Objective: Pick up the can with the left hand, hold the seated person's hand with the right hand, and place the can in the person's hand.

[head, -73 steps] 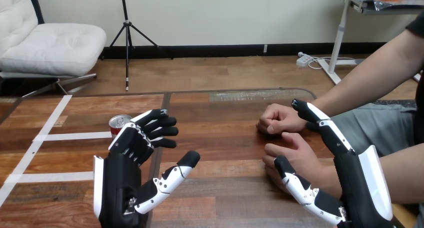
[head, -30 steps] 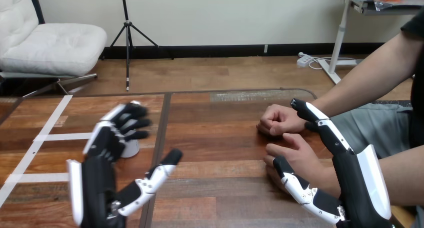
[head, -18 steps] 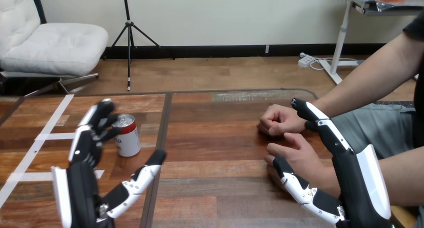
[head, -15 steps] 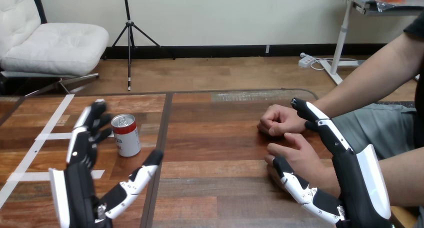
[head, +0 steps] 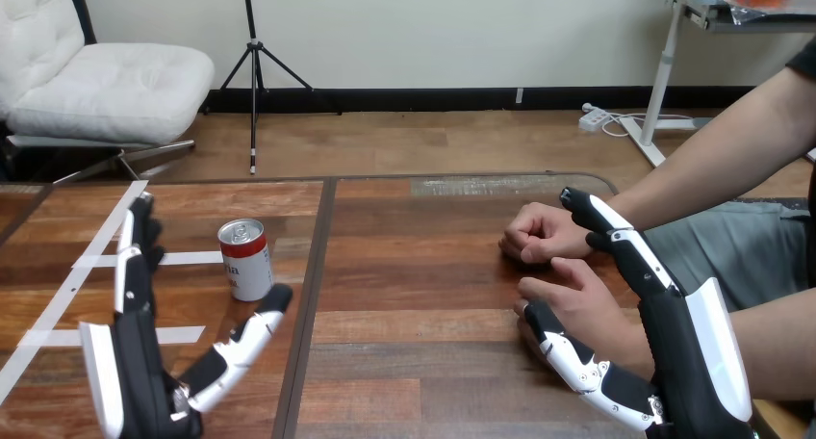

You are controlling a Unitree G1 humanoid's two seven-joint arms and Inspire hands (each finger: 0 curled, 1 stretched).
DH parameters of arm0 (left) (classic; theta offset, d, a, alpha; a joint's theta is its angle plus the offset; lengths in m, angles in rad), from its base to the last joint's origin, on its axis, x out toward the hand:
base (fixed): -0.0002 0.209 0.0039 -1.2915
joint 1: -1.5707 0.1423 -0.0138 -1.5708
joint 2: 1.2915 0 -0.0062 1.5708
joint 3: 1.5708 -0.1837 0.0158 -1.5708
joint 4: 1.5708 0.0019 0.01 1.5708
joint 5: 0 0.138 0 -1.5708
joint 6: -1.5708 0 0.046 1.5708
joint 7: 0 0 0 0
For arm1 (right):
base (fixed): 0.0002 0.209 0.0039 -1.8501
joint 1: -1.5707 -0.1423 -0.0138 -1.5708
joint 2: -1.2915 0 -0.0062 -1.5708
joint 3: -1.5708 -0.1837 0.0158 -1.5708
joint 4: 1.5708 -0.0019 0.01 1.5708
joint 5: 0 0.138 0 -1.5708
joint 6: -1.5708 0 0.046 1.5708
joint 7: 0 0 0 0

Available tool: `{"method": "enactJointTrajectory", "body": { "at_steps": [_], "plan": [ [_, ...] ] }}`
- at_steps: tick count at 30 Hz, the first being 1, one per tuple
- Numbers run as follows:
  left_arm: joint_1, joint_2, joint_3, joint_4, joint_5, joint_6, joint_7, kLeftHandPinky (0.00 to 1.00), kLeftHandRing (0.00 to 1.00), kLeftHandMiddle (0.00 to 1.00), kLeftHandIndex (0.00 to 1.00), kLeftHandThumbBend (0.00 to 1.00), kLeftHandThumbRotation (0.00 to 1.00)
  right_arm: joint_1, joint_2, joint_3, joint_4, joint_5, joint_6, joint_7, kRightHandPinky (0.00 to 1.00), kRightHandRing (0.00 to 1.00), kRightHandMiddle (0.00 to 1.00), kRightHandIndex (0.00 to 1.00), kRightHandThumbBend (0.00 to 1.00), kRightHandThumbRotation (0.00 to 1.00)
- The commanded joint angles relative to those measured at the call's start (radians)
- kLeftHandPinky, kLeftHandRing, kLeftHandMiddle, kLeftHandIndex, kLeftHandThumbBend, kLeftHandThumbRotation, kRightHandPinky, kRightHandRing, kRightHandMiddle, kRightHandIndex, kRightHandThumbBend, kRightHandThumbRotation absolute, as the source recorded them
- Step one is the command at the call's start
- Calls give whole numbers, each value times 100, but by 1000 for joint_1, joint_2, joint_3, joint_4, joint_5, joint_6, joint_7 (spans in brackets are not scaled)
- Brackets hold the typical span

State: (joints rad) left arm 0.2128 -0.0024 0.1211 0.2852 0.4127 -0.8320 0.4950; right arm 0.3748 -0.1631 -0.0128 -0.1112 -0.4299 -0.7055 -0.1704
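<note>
Clearly, from the head view, the can (head: 244, 259) is seen upright on the surface (head: 423, 266), apparently untouched, just beyond the thumb of the left robot hand (head: 142, 376), whose fingers are held straight and open. The right robot hand (head: 674, 352) is spread open about the person's nearer hand (head: 577, 299), fingers straight beyond it and thumb before it, nothing curled. Nothing is judged finished: gripping, holding and handover are all left.

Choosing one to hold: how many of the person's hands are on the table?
2. The person's fist lies farther back; the person's open hand nearer, between thumb and fingers of the right hand.
</note>
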Motion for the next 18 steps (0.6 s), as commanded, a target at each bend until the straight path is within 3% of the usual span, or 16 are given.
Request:
{"method": "enactJointTrajectory", "body": {
  "at_steps": [1,18],
  "plan": [
    [-92,32,3,1,30,30,13,89,93,95,94,78,27,-65,-12,-1,11,14,-27,-7,84,88,89,88,41,33],
    [-175,111,-2,26,79,174,18,91,95,98,98,82,32,-71,-14,-4,18,4,-31,-13,83,87,88,88,42,33]
  ]
}}
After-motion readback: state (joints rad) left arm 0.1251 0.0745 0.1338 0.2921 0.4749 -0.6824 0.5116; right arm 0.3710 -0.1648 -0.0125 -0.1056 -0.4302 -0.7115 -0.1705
